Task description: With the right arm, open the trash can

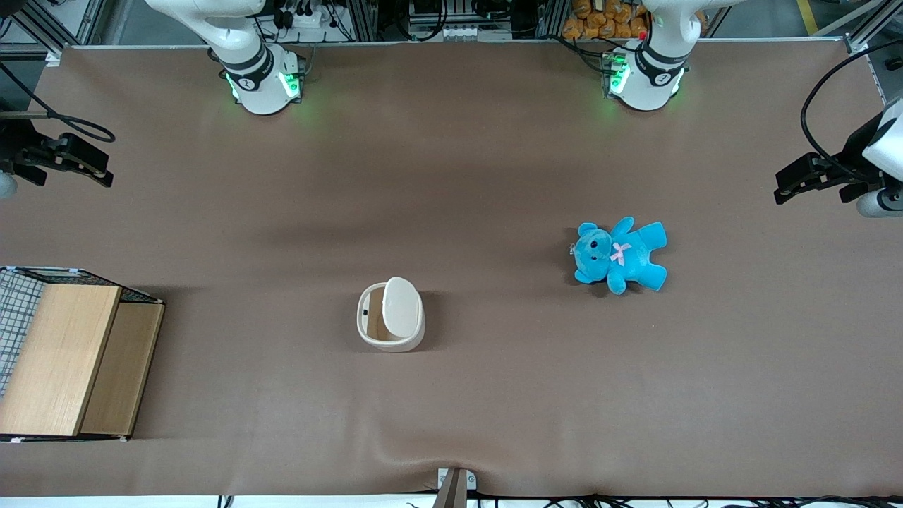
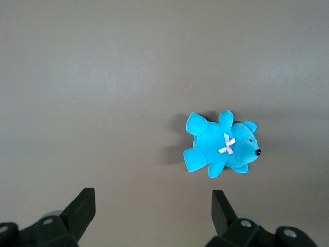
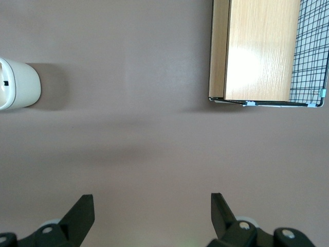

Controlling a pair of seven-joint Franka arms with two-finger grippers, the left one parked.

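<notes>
The cream-white trash can [image 1: 390,315] stands on the brown table near the middle, toward the front camera. Its lid [image 1: 402,305] is tilted up and the tan inside [image 1: 372,324] shows beside it. The can also shows in the right wrist view [image 3: 18,84]. My right gripper [image 1: 104,173] hangs above the table at the working arm's end, well apart from the can and farther from the front camera than it. In the right wrist view the gripper [image 3: 151,208] is open and empty over bare table.
A wooden box with wire mesh [image 1: 63,353] sits at the working arm's end near the front edge and shows in the right wrist view [image 3: 257,51]. A blue teddy bear [image 1: 621,255] lies toward the parked arm's end and shows in the left wrist view [image 2: 221,146].
</notes>
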